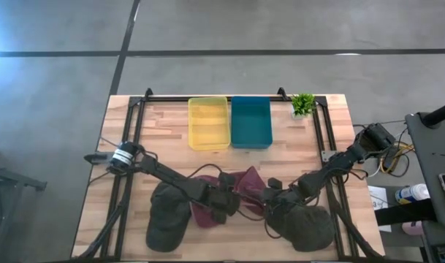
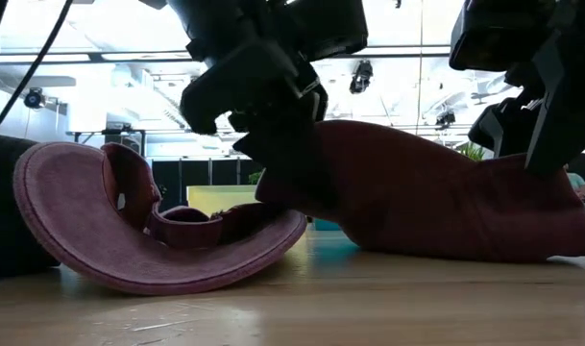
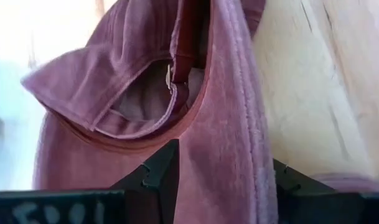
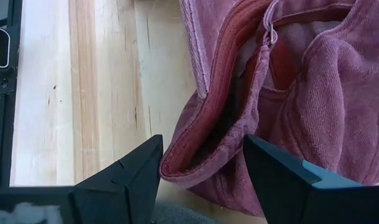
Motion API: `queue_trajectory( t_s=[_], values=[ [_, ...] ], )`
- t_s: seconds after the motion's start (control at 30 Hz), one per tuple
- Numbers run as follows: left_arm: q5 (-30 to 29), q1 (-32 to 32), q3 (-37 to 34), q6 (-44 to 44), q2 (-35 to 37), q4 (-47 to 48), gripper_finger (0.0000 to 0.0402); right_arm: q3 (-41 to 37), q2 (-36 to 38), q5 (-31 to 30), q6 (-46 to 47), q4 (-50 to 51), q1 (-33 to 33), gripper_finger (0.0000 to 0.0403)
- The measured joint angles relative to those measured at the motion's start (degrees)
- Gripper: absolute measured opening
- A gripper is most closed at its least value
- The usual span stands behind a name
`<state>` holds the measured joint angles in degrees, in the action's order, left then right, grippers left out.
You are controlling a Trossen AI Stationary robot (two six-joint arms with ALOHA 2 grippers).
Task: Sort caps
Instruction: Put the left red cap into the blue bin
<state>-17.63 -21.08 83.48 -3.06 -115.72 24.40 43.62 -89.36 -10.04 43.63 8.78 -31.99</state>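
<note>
1. Four caps lie along the near half of the table (image 1: 332, 131): two maroon caps (image 1: 245, 184) in the middle, partly overlapping, and two olive-grey caps outside them, one (image 1: 167, 215) beside the left arm and one (image 1: 304, 225) beside the right arm. All positions below are given relative to the maroon pair.
2. The left gripper (image 1: 223, 199) sits on the maroon pair's left portion. The left wrist view shows its fingers (image 3: 157, 177) set apart with maroon fabric between them; whether they already pinch it cannot be told.
3. The right gripper (image 1: 273, 191) sits at the pair's right edge. The right wrist view shows its fingers (image 4: 134, 168) spread, straddling a folded maroon rim and not closed on it.
4. The low view shows one maroon cap's brim (image 2: 148, 259) resting on the wood, its crown lifted slightly toward the left gripper above.
5. Beyond the maroon pair, toward the far edge, stand a yellow bin (image 1: 207, 123) and a teal bin (image 1: 250, 122), touching side by side; neither appears to hold a cap. A small green plant (image 1: 303, 104) stands farther right of them.
6. Judged step: the first grasp, with sorting not yet begun. The next move probably calls for closing on one maroon cap only, then lifting cleanly so that the overlapping neighbour is not dragged along.
</note>
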Motion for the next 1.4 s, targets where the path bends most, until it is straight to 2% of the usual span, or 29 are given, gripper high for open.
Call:
queue_trajectory(
  t_s=[0.23,0.53,0.77,0.93,1.1,1.17,1.27,1.4],
  values=[
    [0.22,-0.29,-0.01,-13.11,0.04,-0.4,0.0147,0.0,0.02,0.0,1.42,0.97,0.0,0.0219],
    [-1.53,0.13,-0.26,-9.29,0.04,-0.68,0.0147,0.02,0.02,0.0,1.36,1.35,0.0,0.0219],
    [-0.84,0.23,-0.26,-17.43,0.04,-2.99,0.0147,0.02,0.02,0.0,1.2,1.44,0.0,0.0219],
    [-5.86,0.13,-0.26,-17.17,0.04,-2.4,0.0147,0.02,0.02,0.02,1.23,1.49,0.0,0.0219],
    [-5.94,0.24,-0.26,-20.13,0.07,-2.83,0.0147,0.02,0.02,0.01,1.23,1.52,0.0,0.0219],
    [-5.94,0.24,-0.26,-18.68,0.09,-2.68,0.0146,0.02,0.02,0.0,1.25,1.51,0.01,0.0219],
    [-5.55,-0.24,-0.26,-11.98,0.09,-1.58,0.0125,0.02,0.02,0.02,1.3,1.51,0.0,0.0219],
    [-3.25,-0.76,-0.26,-5.6,0.11,-0.2,0.0048,0.02,0.02,1.12,1.44,1.49,0.0,0.0219]
  ],
)
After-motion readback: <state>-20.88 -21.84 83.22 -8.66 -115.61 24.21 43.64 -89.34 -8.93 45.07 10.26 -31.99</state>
